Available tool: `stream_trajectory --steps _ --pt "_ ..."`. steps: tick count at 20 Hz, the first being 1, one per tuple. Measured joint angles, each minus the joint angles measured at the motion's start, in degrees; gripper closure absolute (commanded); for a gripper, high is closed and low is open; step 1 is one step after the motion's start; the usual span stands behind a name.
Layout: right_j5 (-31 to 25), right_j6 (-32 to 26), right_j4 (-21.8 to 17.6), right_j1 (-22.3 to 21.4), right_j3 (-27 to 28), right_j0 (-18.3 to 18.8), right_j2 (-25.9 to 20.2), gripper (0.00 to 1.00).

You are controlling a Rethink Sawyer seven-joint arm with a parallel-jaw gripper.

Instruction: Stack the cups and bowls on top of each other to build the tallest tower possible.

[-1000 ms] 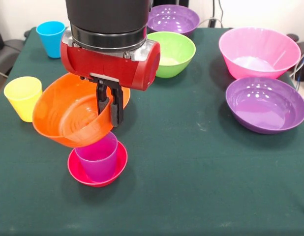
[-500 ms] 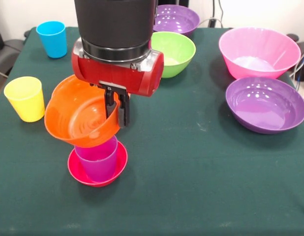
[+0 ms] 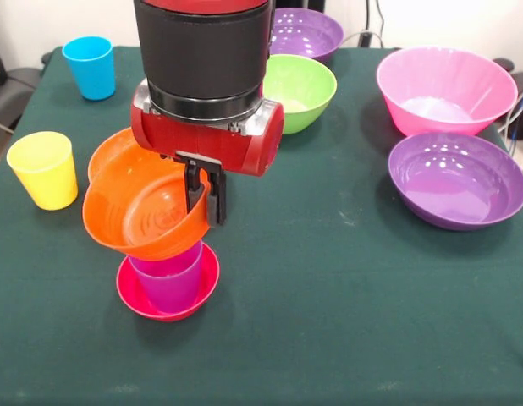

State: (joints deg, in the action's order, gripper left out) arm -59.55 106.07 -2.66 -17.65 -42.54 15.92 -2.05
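Green table (image 3: 346, 279): tool (image 3: 205, 203) clamps tilted orange bowl (image 3: 143, 216) over purple cup (image 3: 168, 275) in red bowl (image 3: 168, 283)

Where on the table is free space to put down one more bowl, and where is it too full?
Free: the green cloth between the red bowl and the near purple bowl, and the whole near edge. Crowded: the left side, where the gripper holds the orange bowl over the purple cup, near the yellow cup.

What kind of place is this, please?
Probably a robot lab or test room: a table under dark green cloth, a robot arm, and cables behind the table.
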Motion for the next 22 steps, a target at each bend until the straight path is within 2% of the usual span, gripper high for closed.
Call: stream_trajectory --steps 22 --pt "0.00 -0.04 -0.85 0.14 0.01 1.72 -2.70 1.00"
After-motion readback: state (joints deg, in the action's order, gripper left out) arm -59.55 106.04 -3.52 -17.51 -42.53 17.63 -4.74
